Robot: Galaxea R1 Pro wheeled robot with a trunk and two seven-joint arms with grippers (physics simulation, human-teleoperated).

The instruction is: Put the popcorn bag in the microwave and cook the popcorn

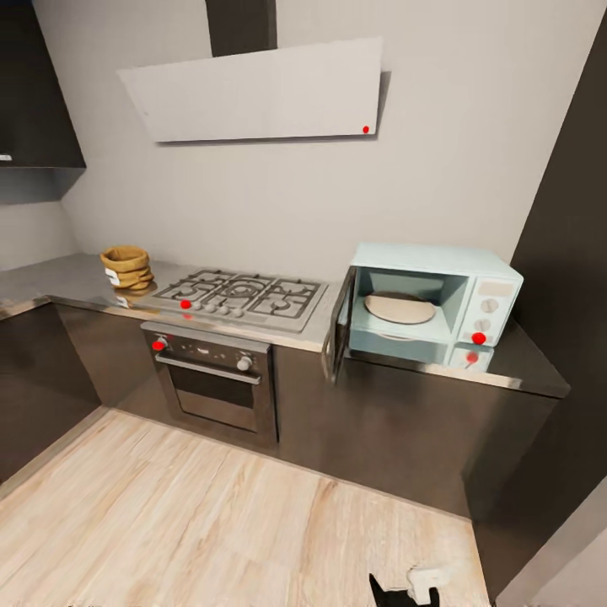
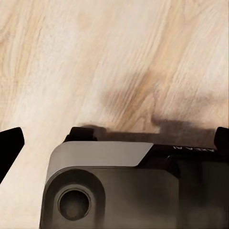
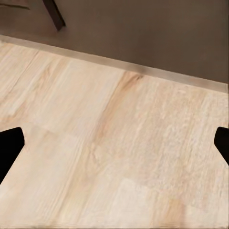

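Popcorn bag (image 1: 127, 267) on countertop (image 1: 76, 282), far from both jaws

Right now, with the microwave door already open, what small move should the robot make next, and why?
Probably roll the base toward the left end of the countertop. The popcorn bag sits there beside the gas hob, well away from the robot, and both wrist views show wood floor under wide-apart fingertips. The microwave stands open with its plate bare.

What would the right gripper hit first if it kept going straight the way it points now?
Most likely the light wood floor: the open right gripper looks down at bare planks, nothing between its fingertips. The dark cabinet base lies beyond; depth is unclear.
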